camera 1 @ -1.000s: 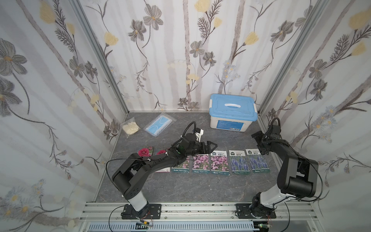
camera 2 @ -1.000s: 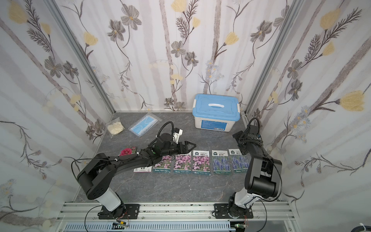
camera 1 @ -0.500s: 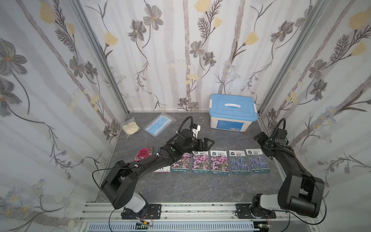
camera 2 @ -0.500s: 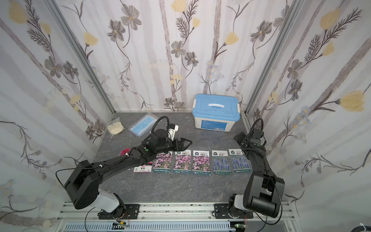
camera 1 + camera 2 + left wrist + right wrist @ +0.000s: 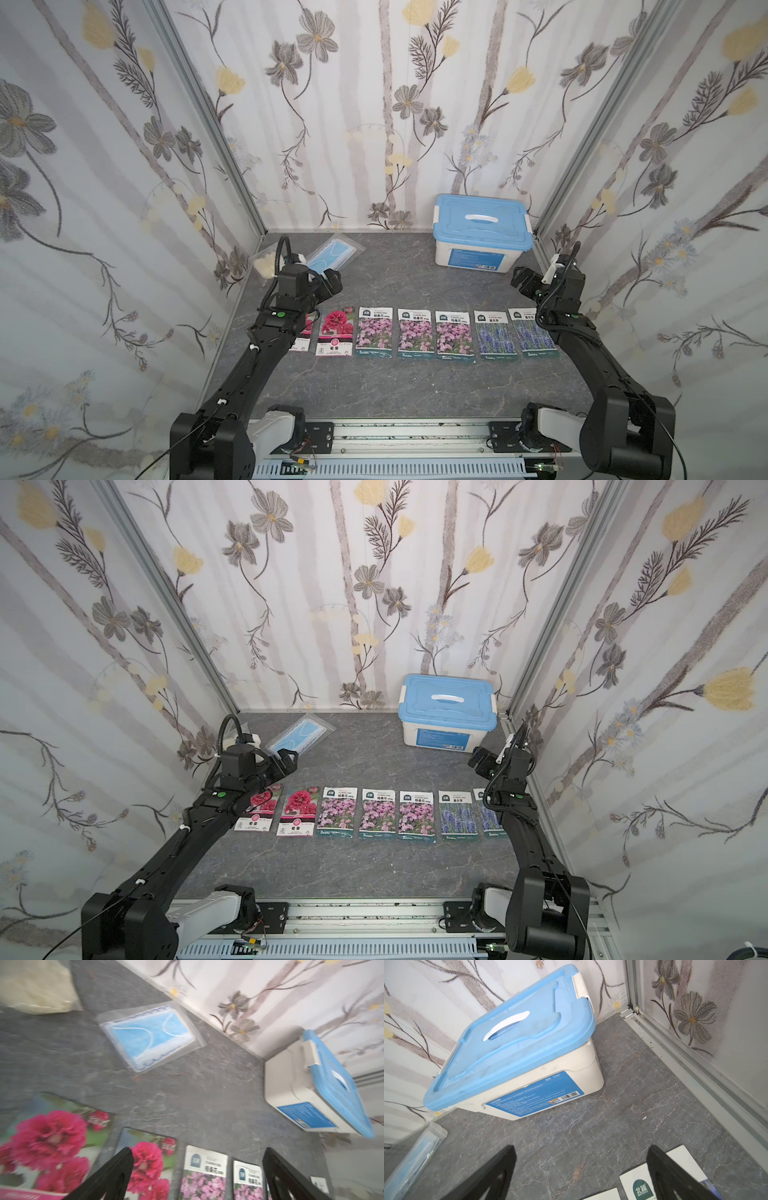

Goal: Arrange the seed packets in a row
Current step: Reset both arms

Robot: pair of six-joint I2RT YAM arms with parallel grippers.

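Top views both show seven packets (image 5: 414,332) lying flat and face-up in one row across the middle of the bench (image 5: 415,390), side by side. Two are red-flowered at the left end, three pink in the middle, two lavender at the right end. The leftmost packet (image 5: 257,812) is partly covered by the left arm. The left hand (image 5: 330,282) hangs above the bench just behind the red pair, released and grasping nothing. The left wrist view, somewhat blurred, shows its fingers (image 5: 116,1174) wide apart with nothing held between them. The right hand (image 5: 523,282) hangs behind the lavender pair near the right wall, also released and empty, fingers (image 5: 492,1176) spread. A blue-lidded box (image 5: 482,237) sits at the back right. A mask bag (image 5: 336,257) lies at the back left.
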